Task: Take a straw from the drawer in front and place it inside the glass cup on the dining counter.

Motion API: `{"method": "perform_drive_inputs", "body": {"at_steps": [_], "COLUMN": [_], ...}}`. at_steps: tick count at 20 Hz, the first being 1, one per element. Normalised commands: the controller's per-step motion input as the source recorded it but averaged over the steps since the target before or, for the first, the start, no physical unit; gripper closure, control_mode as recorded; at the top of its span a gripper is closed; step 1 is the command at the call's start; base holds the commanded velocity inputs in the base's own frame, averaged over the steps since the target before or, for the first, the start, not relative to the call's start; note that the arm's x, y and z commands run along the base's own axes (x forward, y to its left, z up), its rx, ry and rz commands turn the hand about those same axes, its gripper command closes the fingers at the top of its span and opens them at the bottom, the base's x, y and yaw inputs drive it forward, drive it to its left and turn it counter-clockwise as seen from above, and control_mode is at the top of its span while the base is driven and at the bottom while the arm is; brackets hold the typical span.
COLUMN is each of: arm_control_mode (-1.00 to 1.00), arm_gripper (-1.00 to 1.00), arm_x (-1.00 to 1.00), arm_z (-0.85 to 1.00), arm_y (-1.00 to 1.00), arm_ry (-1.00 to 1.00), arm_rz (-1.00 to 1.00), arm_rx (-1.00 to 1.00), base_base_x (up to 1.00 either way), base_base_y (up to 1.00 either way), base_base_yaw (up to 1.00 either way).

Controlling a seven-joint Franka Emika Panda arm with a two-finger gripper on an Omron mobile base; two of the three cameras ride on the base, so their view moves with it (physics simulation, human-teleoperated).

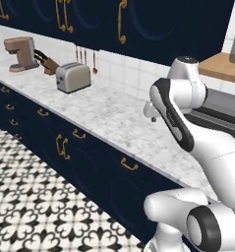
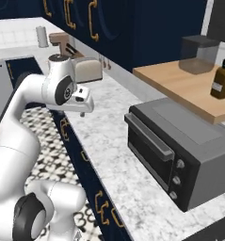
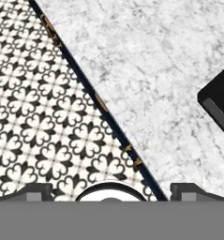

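Several navy drawer fronts (image 1: 79, 135) carry curved brass handles, all closed.

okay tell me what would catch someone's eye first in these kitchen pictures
The big white robot arm dominates, folded above the marble worktop with its gripper open over the counter's front edge. Behind it, a silver toaster stands by the tiled wall, and a grey toaster oven sits to the right.

Home kitchen, marble worktop (image 1: 104, 110), toaster (image 1: 73, 77), coffee machine (image 1: 21, 53), toaster oven (image 2: 180, 153), navy cabinets (image 1: 89, 167)
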Motion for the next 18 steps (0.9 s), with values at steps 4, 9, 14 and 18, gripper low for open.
{"method": "perform_drive_inputs", "body": {"at_steps": [4, 9, 14, 18], "arm_control_mode": [-1.00, -1.00, -1.00, -1.00], "arm_gripper": [-1.00, -1.00, -1.00, -1.00], "arm_x": [0.15, 0.00, 0.05, 0.27], "arm_z": [-0.10, -0.20, -0.63, -0.96], "arm_y": [-0.08, 0.55, 1.00, 0.73], "arm_ry": [0.06, 0.00, -0.01, 0.00], "arm_rz": [0.12, 0.17, 0.03, 0.00], "arm_rx": [0.01, -0.08, -0.35, -0.41], "base_base_x": [0.27, 0.00, 0.00, 0.00], "base_base_y": [-0.31, 0.00, 0.00, 0.00], "base_base_yaw": [0.12, 0.00, 0.00, 0.00]}}
